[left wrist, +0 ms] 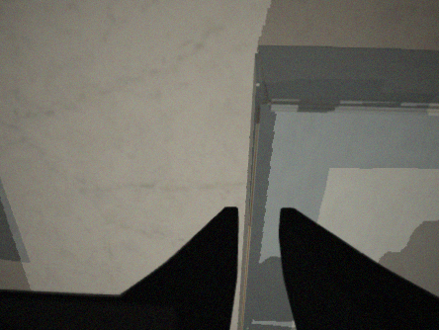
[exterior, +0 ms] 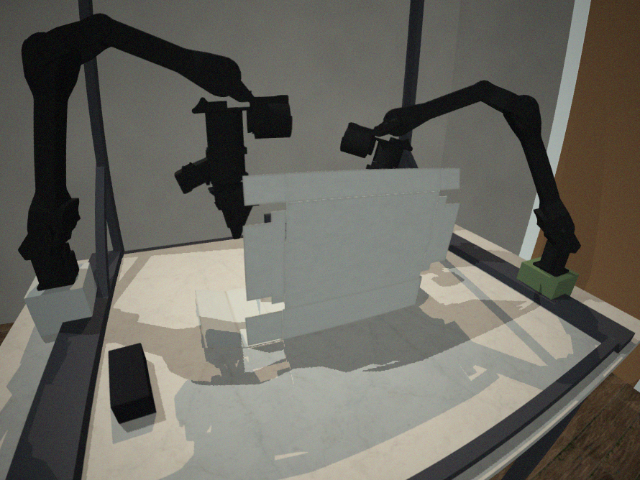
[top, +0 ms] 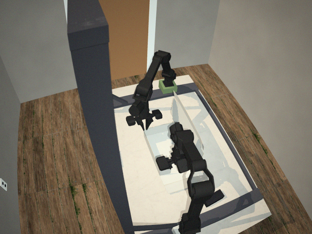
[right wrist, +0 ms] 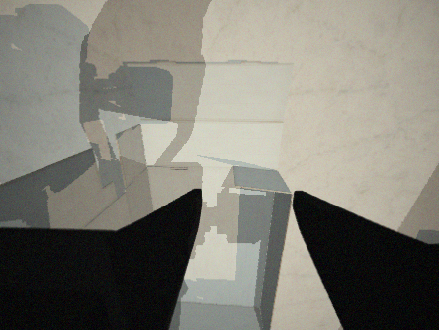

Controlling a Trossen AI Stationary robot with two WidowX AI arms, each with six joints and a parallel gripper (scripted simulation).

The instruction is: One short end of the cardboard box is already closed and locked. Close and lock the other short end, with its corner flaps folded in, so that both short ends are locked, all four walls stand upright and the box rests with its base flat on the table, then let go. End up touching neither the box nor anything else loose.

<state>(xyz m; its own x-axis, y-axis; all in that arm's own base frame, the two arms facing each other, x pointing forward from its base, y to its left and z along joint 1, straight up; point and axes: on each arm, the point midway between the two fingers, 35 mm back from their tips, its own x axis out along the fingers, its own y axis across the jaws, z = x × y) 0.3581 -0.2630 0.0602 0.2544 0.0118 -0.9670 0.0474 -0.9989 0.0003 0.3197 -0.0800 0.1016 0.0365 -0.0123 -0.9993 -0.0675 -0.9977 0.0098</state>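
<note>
The pale cardboard box (top: 163,148) lies on the table, with one tall long panel (exterior: 351,242) standing upright. Its flaps at the near short end (exterior: 227,310) lie spread flat on the table. My left gripper (top: 145,127) points down at the far corner of the low long wall. In the left wrist view the thin wall edge (left wrist: 248,198) runs between its fingers, which stand narrowly apart and do not pinch it. My right gripper (exterior: 236,232) is open and empty, pointing down above the spread flaps (right wrist: 232,148); its fingers show in the right wrist view (right wrist: 247,193).
A black block (exterior: 131,382) lies on the table near the right arm's grey base (exterior: 57,305). The left arm stands on a green base (exterior: 548,276). A dark frame rail (exterior: 538,302) borders the table, and a dark post (top: 93,100) blocks part of the top view.
</note>
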